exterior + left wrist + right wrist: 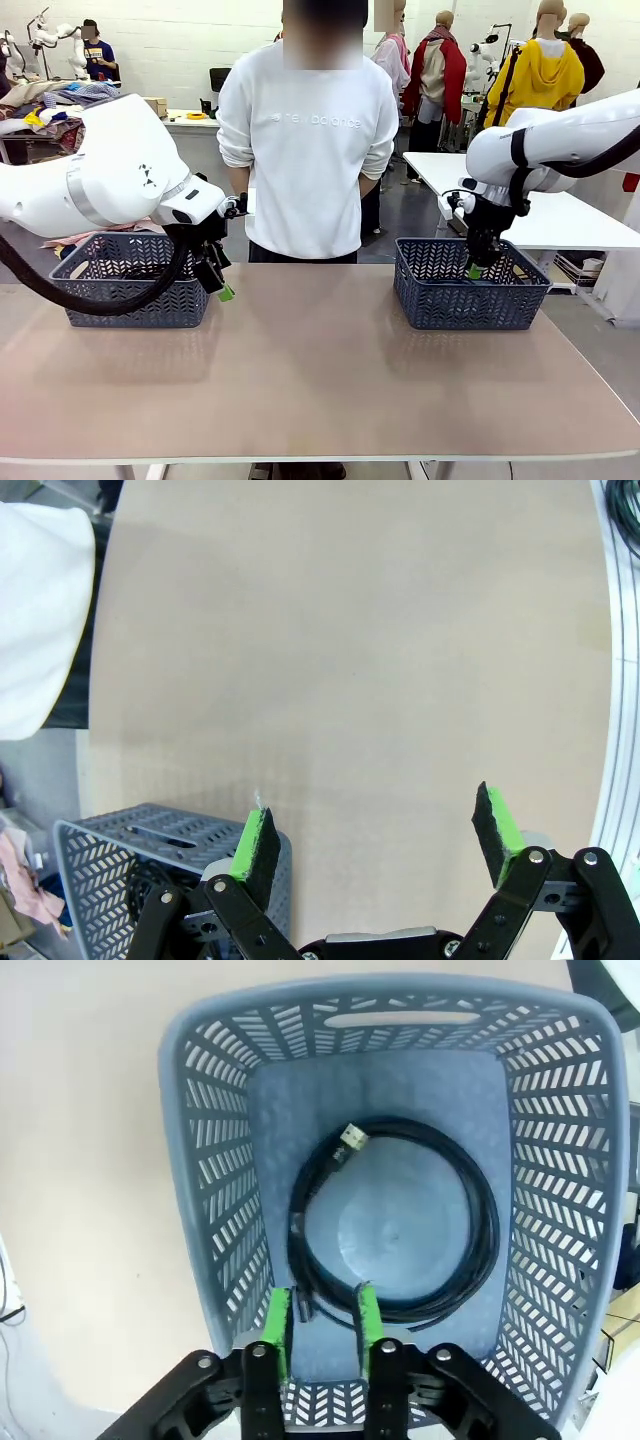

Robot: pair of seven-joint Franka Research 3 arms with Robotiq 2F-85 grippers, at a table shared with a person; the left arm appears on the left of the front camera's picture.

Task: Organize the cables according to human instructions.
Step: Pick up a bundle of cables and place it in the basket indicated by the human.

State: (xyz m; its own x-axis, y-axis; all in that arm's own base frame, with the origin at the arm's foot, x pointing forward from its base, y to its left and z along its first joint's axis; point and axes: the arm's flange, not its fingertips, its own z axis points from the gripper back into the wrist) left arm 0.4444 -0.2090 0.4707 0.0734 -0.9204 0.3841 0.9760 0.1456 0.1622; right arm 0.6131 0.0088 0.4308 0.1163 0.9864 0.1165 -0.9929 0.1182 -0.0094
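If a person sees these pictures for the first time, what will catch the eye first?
Probably the two blue-grey baskets on the table: the right basket holds a coiled black cable, and the right gripper hangs over its inside, fingers close together with nothing visibly between them. The left gripper is wide open above the bare tabletop, beside the left basket.

Worktop (320, 370) bare across the middle and the robot's near side; open passage between the two baskets. Left basket (130, 280) at far left, with the left hand (218, 283) and its black hose (90, 300) hanging over its front wall. Right basket (470, 285) at far right; the right hand (322, 1325) sits inside, jaws narrowly apart, just above a coiled cable (395, 1225) covering most of the floor. Person (305, 140) stands at the far edge between the baskets.
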